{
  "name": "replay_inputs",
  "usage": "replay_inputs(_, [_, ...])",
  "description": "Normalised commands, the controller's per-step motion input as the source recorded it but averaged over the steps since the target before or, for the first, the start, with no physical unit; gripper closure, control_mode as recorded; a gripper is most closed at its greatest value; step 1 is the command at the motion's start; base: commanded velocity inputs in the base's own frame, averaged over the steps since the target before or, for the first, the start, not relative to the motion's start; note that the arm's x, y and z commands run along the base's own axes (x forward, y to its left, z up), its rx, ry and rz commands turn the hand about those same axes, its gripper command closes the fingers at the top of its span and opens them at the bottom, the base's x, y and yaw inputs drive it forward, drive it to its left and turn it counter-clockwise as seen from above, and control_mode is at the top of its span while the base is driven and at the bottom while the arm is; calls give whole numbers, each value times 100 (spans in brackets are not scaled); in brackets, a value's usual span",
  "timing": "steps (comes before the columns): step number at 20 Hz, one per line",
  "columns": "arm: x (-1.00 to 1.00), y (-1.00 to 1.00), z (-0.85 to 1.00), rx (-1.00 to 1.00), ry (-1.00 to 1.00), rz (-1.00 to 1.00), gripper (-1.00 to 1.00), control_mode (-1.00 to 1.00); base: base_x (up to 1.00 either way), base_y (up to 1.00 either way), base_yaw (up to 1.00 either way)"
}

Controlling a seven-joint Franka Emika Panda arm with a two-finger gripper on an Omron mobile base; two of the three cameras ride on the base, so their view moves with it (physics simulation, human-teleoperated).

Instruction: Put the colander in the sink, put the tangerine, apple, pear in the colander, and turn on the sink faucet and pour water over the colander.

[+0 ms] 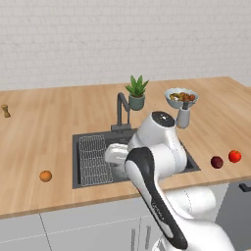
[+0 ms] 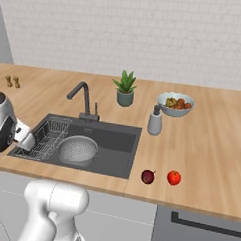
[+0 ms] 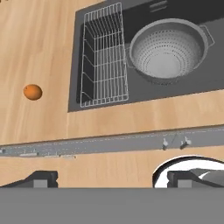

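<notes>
The silver colander (image 2: pixel 78 150) (image 3: pixel 168 50) stands upright and empty in the dark sink (image 2: pixel 118 147) (image 3: pixel 183 89), beside the wire rack (image 3: pixel 105 54). On the counter left of the sink lies the orange tangerine (image 1: pixel 45 176) (image 3: pixel 33 92). A red apple (image 1: pixel 235 156) (image 2: pixel 174 177) rests right of the sink, next to a maroon fruit (image 1: pixel 216 162) (image 2: pixel 148 176) that is too small to tell whether it is the pear. The faucet (image 1: pixel 121 110) (image 2: pixel 83 98) stands behind the basin, with no stream showing. My gripper (image 3: pixel 113 179) hovers high over the counter's front edge, open and empty.
A potted plant (image 2: pixel 125 88), a pale bowl of mixed fruit (image 2: pixel 176 104) and a soap dispenser (image 2: pixel 155 122) stand behind and right of the sink. Small shakers (image 2: pixel 12 81) sit far left. My own arm (image 1: pixel 157 147) covers the basin's right half in the left base view.
</notes>
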Motion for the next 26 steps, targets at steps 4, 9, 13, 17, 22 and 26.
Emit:
replay_inputs(4, [33,100,6,-14,0,11,-100,-100,0,0,0])
replay_inputs(9, [37,100,-3,-18,0,9,-100,-100,0,0,0])
replay_inputs(13, [38,94,-18,-15,0,8,-100,-100,0,0,0])
replay_inputs(17, [42,78,-29,-11,0,5,-100,-100,0,0,0])
replay_inputs(22, [53,56,-38,-5,3,1,-100,-100,0,0,0])
replay_inputs(26, [64,45,-53,-1,8,0,-100,-100,0,0,0])
